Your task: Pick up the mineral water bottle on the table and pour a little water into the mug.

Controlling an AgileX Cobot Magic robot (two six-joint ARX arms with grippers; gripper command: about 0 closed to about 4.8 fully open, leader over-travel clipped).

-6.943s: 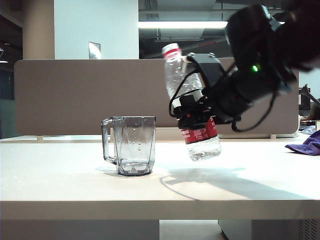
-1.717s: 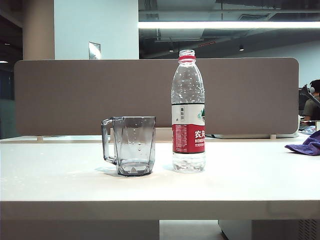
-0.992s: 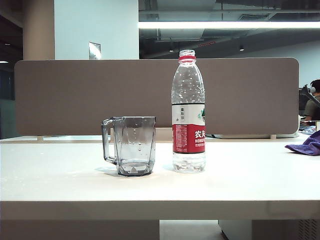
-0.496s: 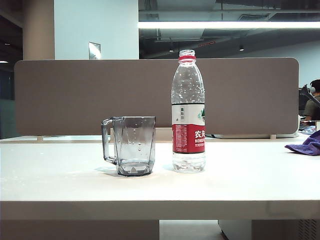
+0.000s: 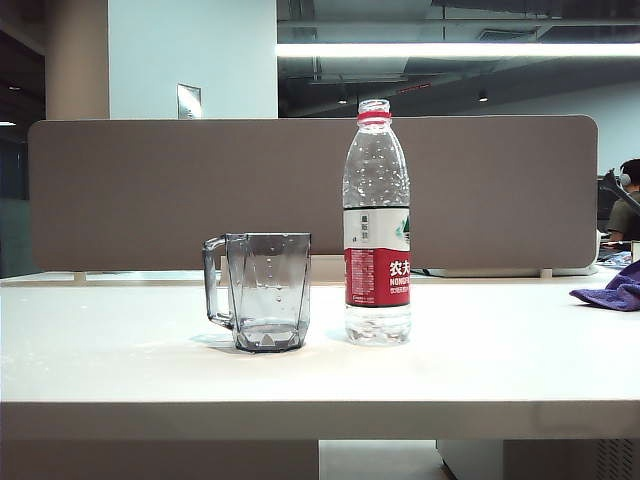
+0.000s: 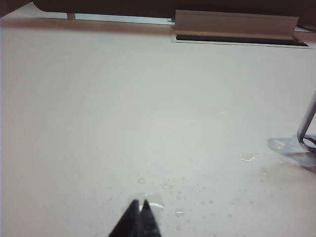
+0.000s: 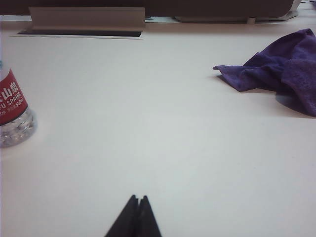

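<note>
Nothing's shifting since a moment ago: smooth white table (image 5: 500, 370) is carrying the ribbed clear mineral water bottle (image 5: 377, 225) upright, faceted smoky mug (image 5: 262, 290) at its 9 o'clock. Left gripper (image 6: 139, 213) and right gripper (image 7: 138, 210) are hovering pinched closed, holding nothing.

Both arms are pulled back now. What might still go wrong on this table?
The mineral water bottle stands uncapped right beside the mug; a knock would probably spill it. Droplets lie on the table near the shut left gripper. The purple cloth lies ahead of the shut right gripper and might snag.
</note>
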